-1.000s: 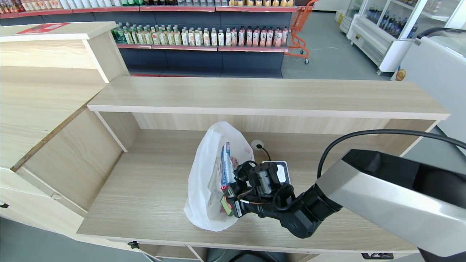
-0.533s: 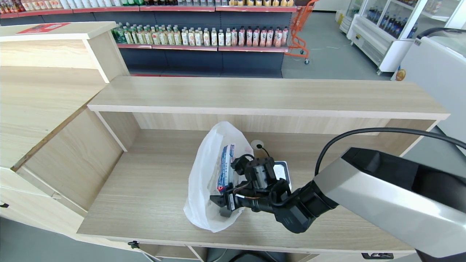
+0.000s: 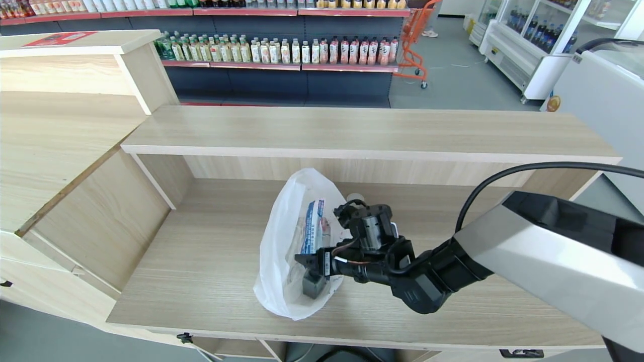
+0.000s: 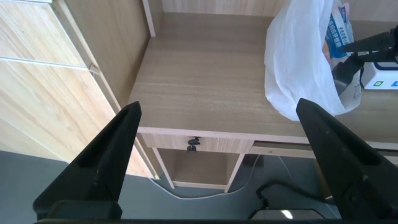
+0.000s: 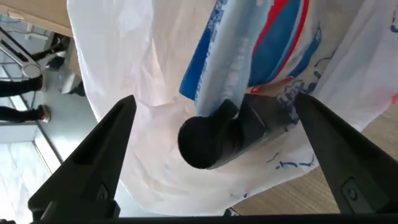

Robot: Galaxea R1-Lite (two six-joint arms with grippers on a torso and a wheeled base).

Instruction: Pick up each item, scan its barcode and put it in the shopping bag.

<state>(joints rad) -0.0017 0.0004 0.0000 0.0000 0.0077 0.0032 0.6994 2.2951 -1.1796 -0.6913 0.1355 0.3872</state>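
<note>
A white shopping bag (image 3: pixel 284 236) stands on the lower counter (image 3: pixel 201 261), its mouth facing my right arm. Inside it, a blue-and-white packet (image 3: pixel 312 226) stands upright. My right gripper (image 3: pixel 308 271) is at the bag's mouth, open, with nothing between its fingers. In the right wrist view, the right gripper (image 5: pixel 214 102) frames a dark cylindrical item (image 5: pixel 217 140) that lies loose in the bag (image 5: pixel 124 124) under the packet (image 5: pixel 249 50). My left gripper (image 4: pixel 219 109) hangs open beyond the counter's front left corner, well away from the bag (image 4: pixel 298 68).
A white scanner (image 3: pixel 396 230) sits on the counter behind my right wrist and is mostly hidden; the scanner (image 4: pixel 384 78) also appears beside the bag. A raised shelf (image 3: pixel 362 130) runs along the back. A wooden side panel (image 3: pixel 100 221) walls the left.
My right gripper carried an item into the bag's mouth, opened and let it go. The wrist has since risen and drawn back slightly to the right.
</note>
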